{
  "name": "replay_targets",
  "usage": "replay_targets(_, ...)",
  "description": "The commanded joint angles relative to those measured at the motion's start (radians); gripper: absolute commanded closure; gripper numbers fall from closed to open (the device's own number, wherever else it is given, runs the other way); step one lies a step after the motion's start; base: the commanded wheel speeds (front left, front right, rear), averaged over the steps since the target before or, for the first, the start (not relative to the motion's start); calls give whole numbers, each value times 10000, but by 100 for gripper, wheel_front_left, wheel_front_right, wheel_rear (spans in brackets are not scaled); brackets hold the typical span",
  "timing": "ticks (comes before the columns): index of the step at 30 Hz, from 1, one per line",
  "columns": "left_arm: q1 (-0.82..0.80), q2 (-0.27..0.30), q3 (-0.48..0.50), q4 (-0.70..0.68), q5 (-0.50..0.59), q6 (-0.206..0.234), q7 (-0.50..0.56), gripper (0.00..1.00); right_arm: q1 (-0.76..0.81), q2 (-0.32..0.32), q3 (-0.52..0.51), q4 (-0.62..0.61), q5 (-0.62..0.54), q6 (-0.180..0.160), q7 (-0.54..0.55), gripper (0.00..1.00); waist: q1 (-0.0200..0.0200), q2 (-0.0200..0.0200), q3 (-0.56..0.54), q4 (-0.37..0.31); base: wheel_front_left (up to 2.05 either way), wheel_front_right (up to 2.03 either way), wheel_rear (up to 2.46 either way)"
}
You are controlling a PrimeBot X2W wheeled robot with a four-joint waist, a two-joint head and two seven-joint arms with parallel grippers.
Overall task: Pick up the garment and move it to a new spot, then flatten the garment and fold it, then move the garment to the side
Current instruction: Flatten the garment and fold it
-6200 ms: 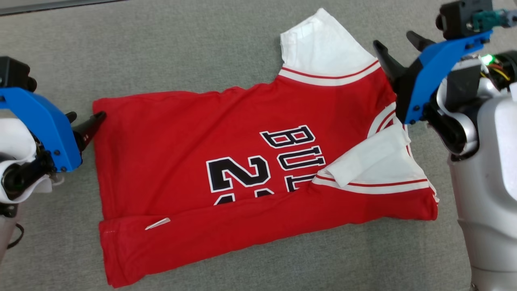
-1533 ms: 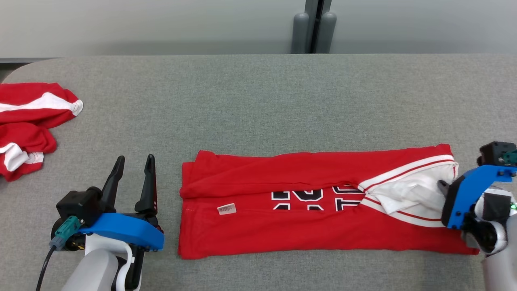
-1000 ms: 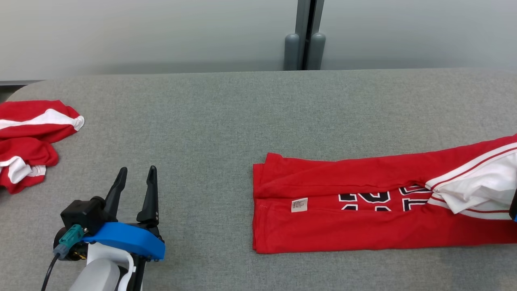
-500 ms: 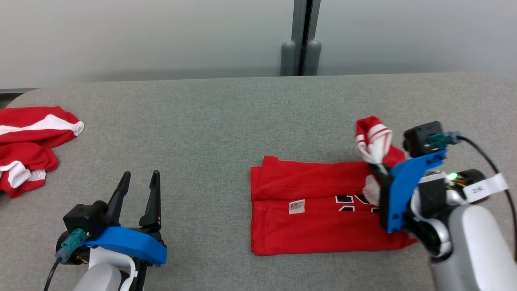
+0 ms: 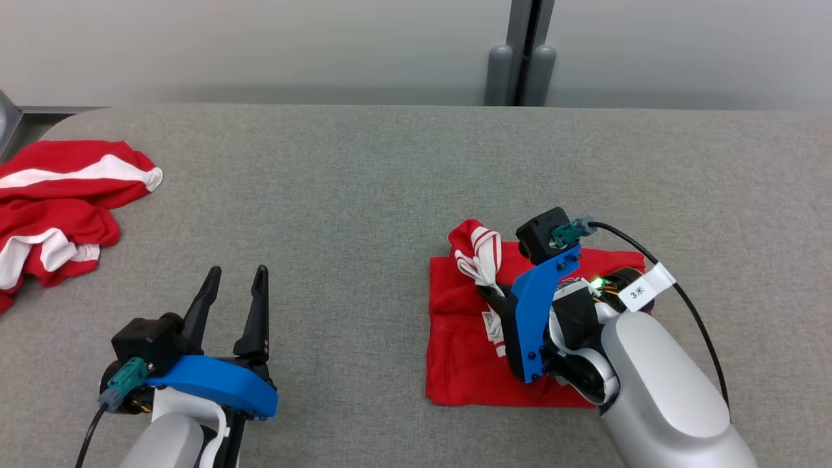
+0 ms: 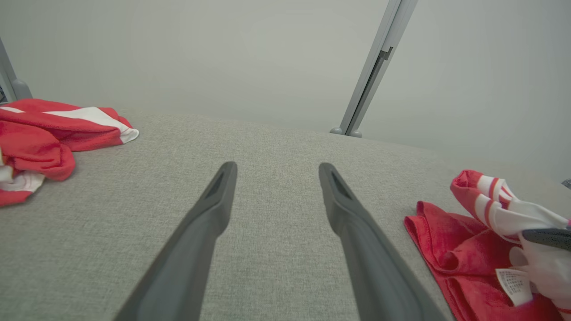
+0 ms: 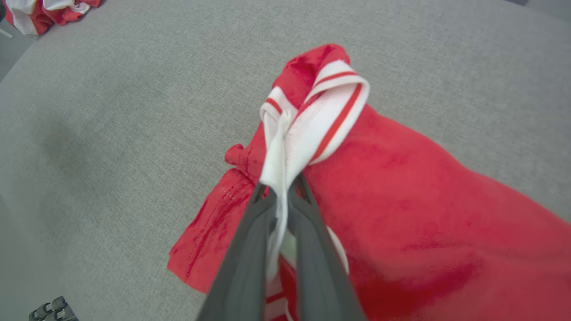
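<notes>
At the far left of the head view a heap of red and white cloth lies crumpled at the edge of the grey surface, well apart from the work. We judge it no hazard unless the folded garment is later pushed that way and the two get mixed.

Right of it, at the lower left, our left tool hovers over bare surface with its fingers spread wide and nothing between them. That is the first risk. Nothing pins the garment's left edge, so a pull from the other side could drag the whole stack rather than fold it.

Right of centre the red garment lies on the surface in a rough square. Our right tool is clamped nearly shut on its white, red-striped trim, which is bunched into a twisted tuft raised above the lower layers near the garment's upper left corner. The pinch takes only a narrow wad, so the layer may land as a lump instead of a flat fold. The thin cloth could also slip out, and a release short of or past the left edge would leave the halves uneven. A small white label peeks out beside the tool, and wrinkles there may get trapped underneath.
</notes>
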Motion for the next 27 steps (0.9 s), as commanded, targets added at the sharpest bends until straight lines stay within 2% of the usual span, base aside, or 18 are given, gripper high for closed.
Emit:
replay_targets(1,-253,-5,-24,37,57,-53,-11,0,-269,-8,181,359,147,6,-224,100,0,0,59,87,0,0,0)
replay_targets(5,-250,-25,-35,126,43,-97,-35,0,-671,-9,411,1401,372,6,-757,100,0,0,94,161,0,0,0)
replay_targets(6,-268,-38,-41,146,41,-113,-40,0,-769,-6,431,1585,485,6,-931,86,0,0,97,176,0,0,0)
replay_targets(7,-286,-49,-44,175,36,-125,-42,0,-852,-9,435,1754,556,6,-1090,0,0,0,93,188,0,0,0)
replay_targets(12,-257,-70,-8,293,-6,-126,-66,0,-1100,-9,502,1840,1549,6,-1979,0,0,0,-7,152,0,0,0)
replay_targets(15,-103,-23,37,312,-19,-85,-68,0,-1155,-13,214,1574,1609,6,-2686,0,0,0,-125,44,0,0,0)
replay_targets(17,27,19,81,290,-28,-66,-82,0,-992,-13,-165,1375,1324,6,-3111,0,0,0,-204,-56,0,0,0)
replay_targets(21,162,68,160,186,-34,-6,-96,0,-217,-18,-1331,971,-5,6,-3814,0,0,0,-344,-164,0,0,0)
replay_targets(22,162,68,160,186,-34,-6,-96,0,-217,-18,-1331,971,-5,6,-3814,0,0,0,-344,-164,0,0,0)
replay_targets(24,277,71,194,118,-49,12,-104,0,492,-14,-2162,569,-926,6,-4258,0,0,0,-381,-188,0,0,0)
replay_targets(27,249,81,202,50,-54,13,-110,0,1248,-6,-2421,366,-1330,6,-4534,0,0,0,-346,-189,0,0,0)
